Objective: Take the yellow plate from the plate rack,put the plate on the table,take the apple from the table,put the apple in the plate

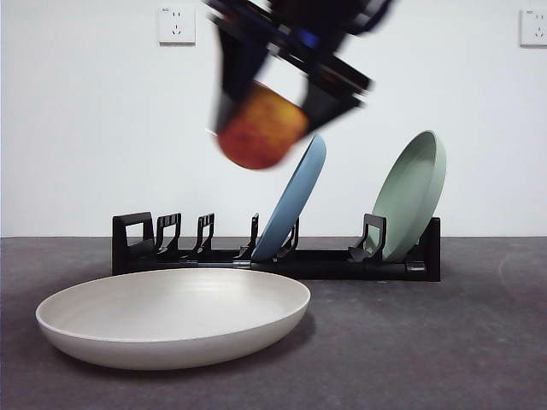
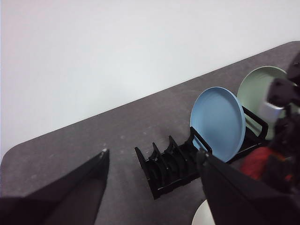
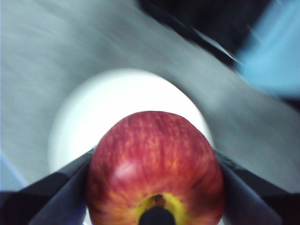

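The large round shallow cream yellow plate [image 1: 173, 316] lies flat and empty on the flat dark grey mottled table [image 1: 444, 342], nearest the front camera and in front of the long low black plate rack [image 1: 273, 252]; in the left wrist view only a small pale sliver of it [image 2: 205, 218] shows at the picture's edge. Above the plate, and high over the rack's middle, the right gripper [image 1: 265, 120] comes down from the top of the front view, its upper part cut off and its outline smeared by blur. Its two black jaws are clenched on the roundish red apple streaked with yellow-orange [image 1: 261, 126], one jaw pressed to each side, the fruit hanging clear of everything below. The right wrist view shows the same grasp close up: the apple [image 3: 154, 171] fills the gap between the jaws, with the cream plate [image 3: 126, 112] a blurred pale disc on the table behind it. The left gripper [image 2: 152, 187] holds nothing, its jaws spread wide, with the rack [image 2: 187, 161] seen between them. In the rack a round light blue plate [image 1: 292, 201] leans in a middle slot and a round sage green plate [image 1: 412, 195] leans at the end away from the boxy loop; the slots between the loop and the blue plate hold nothing. Behind the rack stands a white wall [image 1: 85, 128] with two white sockets [image 1: 176, 25], the second cut by the edge.
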Available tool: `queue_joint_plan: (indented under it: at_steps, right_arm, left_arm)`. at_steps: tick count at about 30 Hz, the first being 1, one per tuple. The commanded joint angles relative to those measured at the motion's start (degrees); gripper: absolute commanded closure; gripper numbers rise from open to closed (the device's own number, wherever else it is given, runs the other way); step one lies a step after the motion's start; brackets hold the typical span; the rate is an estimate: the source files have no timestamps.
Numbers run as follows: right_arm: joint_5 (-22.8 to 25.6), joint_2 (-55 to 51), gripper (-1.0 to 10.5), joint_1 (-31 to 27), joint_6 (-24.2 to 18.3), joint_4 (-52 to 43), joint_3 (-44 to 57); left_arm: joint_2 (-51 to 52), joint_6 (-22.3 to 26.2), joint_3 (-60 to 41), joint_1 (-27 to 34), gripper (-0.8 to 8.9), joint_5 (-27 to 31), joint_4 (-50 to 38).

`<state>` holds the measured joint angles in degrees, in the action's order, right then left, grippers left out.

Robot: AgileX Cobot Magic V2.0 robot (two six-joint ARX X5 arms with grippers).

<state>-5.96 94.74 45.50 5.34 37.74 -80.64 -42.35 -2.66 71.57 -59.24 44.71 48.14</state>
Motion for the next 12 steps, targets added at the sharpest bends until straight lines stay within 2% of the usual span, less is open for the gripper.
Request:
queue_joint_plan:
  at_steps: [1, 7, 12]
  right_arm:
    - [-0.04, 5.35, 9.6, 2.54, 0.07, 0.09, -2.75]
    - [-0.04, 17.05, 9.6, 4.87, 0.07, 0.81, -5.18]
    - [0.09, 21.81, 9.6, 4.94, -0.33, 1.75, -5.16]
  left_arm:
    - [0.11, -0.37, -0.15, 0.15, 5.0, 0.2, 0.0]
    - [0.11, -0.37, -0.15, 0.15, 5.0, 0.2, 2.01]
    - [0.11, -0.37, -0.15, 0.15, 5.0, 0.24, 2.62]
